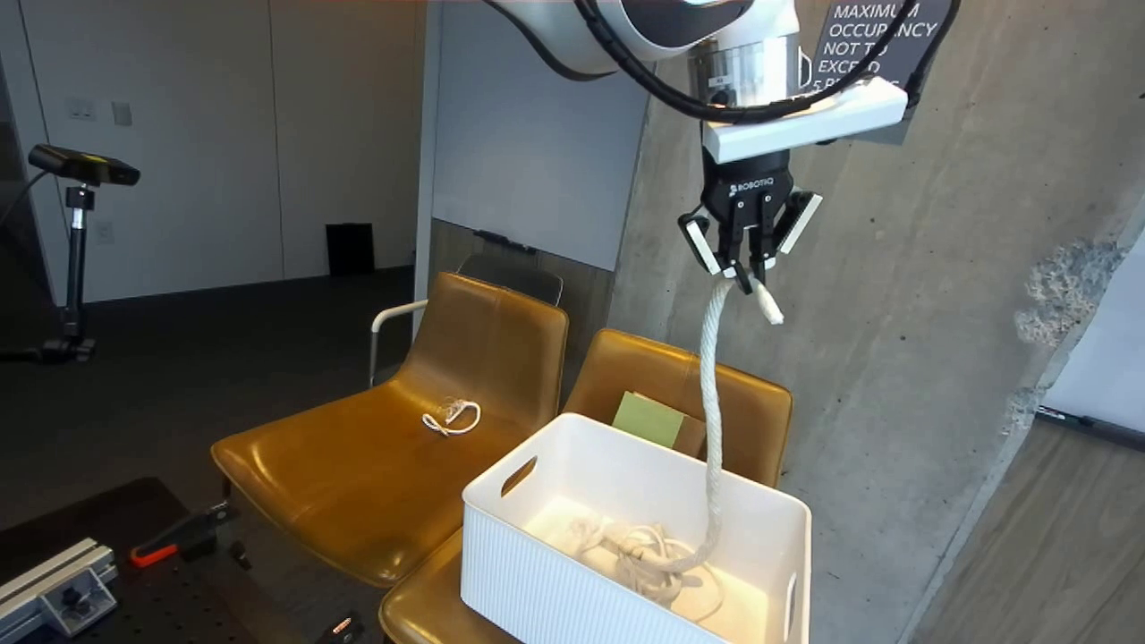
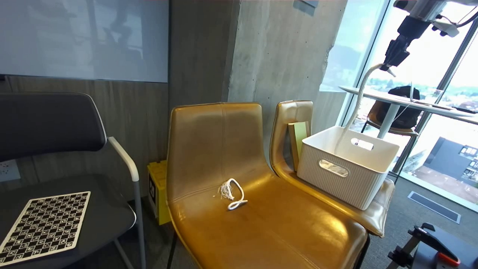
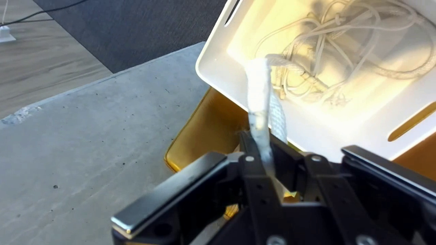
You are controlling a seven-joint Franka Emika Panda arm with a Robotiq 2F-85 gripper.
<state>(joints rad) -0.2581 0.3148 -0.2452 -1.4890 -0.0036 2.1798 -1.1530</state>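
In an exterior view, daylight burns nearly white through the windows (image 2: 435, 67) beyond the white bin (image 2: 347, 188), leaving the gripper (image 2: 387, 66) above it close to silhouette. In an exterior view, the floor (image 1: 241, 358) well apart from the bin lies in gloom, while the chair (image 1: 358, 474) beside the bin gleams. In the wrist view, glare whitens the rope (image 3: 258, 85) in front of the bin, and the gripper blurs.

"robotiq" on the tool (image 1: 750, 275), "maximum occupancy…" on the wall sign (image 1: 852, 38)
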